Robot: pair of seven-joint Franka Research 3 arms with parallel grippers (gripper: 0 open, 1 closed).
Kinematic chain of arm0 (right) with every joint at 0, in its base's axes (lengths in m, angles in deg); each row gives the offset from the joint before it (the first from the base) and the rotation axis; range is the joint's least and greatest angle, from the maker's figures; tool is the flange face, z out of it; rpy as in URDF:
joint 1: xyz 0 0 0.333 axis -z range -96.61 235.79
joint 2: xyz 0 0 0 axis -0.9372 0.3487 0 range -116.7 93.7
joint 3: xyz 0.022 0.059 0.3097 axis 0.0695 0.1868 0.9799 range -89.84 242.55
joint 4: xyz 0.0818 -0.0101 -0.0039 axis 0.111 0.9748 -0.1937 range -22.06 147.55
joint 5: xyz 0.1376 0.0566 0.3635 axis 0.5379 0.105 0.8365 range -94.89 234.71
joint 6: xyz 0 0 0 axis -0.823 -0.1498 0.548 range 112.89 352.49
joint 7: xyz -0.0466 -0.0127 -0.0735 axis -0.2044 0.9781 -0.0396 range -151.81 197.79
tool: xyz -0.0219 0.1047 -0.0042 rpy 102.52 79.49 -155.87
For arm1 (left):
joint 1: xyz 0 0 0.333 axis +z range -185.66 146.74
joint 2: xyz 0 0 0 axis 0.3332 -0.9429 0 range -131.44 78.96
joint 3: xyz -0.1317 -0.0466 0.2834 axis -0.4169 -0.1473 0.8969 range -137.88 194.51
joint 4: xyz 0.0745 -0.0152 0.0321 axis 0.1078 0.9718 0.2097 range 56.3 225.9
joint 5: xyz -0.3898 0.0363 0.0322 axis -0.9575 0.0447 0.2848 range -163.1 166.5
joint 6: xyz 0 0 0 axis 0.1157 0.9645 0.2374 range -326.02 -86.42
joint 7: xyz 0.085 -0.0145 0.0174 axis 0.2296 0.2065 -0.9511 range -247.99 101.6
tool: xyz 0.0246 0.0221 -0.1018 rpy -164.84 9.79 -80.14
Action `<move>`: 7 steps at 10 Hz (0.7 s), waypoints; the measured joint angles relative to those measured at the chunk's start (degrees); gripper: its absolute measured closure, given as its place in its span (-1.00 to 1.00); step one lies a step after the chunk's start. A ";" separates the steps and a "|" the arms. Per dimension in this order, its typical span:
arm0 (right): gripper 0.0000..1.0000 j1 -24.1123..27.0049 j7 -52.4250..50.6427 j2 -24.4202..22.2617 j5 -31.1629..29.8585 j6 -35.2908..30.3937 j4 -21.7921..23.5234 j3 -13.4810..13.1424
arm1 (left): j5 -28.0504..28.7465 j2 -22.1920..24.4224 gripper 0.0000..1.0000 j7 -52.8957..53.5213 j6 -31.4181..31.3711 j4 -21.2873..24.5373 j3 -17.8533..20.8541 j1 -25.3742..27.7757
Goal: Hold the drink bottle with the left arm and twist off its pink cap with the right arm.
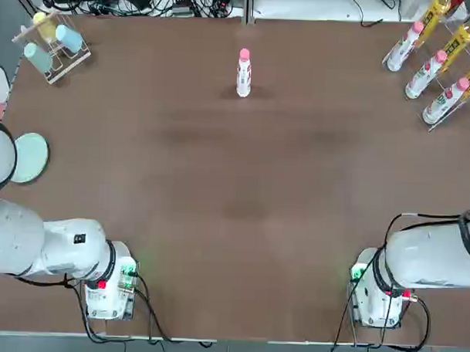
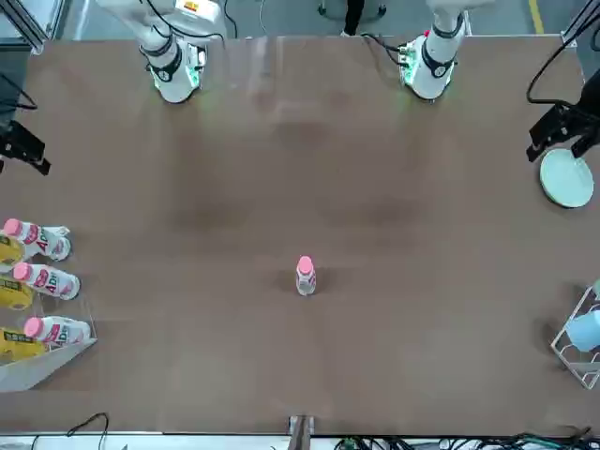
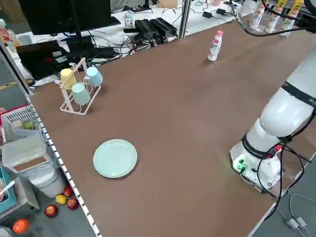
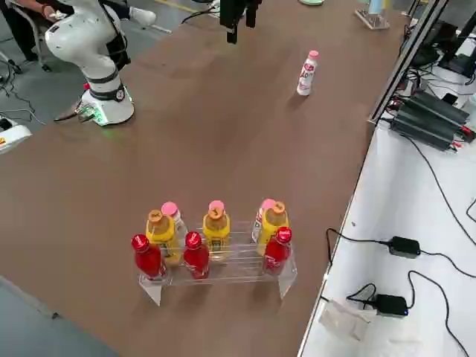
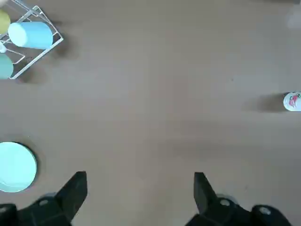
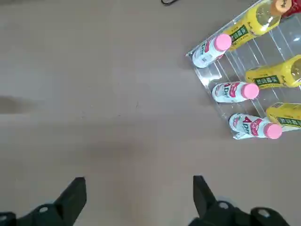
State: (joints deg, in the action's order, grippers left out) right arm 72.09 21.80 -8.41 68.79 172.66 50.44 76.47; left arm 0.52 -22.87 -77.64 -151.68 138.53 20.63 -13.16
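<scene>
While both spread: left end effector (image 5: 139, 195), right end effector (image 6: 138, 197), one capped drink bottle (image 1: 244, 73).

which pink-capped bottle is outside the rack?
The drink bottle standing upright alone mid-table at the far edge, pink cap on. The other pink-capped bottles all sit in the clear rack with yellow-labelled ones.

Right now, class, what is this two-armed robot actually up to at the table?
Nothing is being handled yet. The drink bottle stands upright and alone near the far edge of the table, its pink cap on. The left gripper and the right gripper are both open and empty, up above the table and well away from the bottle. A rack of other bottles sits off to the robot's right.
</scene>
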 joint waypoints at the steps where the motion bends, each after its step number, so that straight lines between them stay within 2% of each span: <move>1: -1.00 0.00 0.00 0.00 0.00 0.01 0.00 -0.01 | 0.00 0.00 -1.00 0.00 0.00 0.00 0.00 0.00; 6: -1.00 -0.01 0.00 0.01 0.00 0.01 0.00 0.04 | -0.47 -0.15 -0.98 3.05 -0.11 0.01 -0.13 -0.13; 7: -1.00 -0.01 0.00 0.01 -0.01 0.01 0.00 0.02 | -3.51 -0.83 -0.97 5.27 -0.73 0.05 -0.17 -0.18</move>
State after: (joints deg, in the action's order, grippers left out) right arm 72.08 21.80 -8.40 68.78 172.67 50.45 76.50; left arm -2.99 -23.71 -72.37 -152.41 138.58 20.47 -13.34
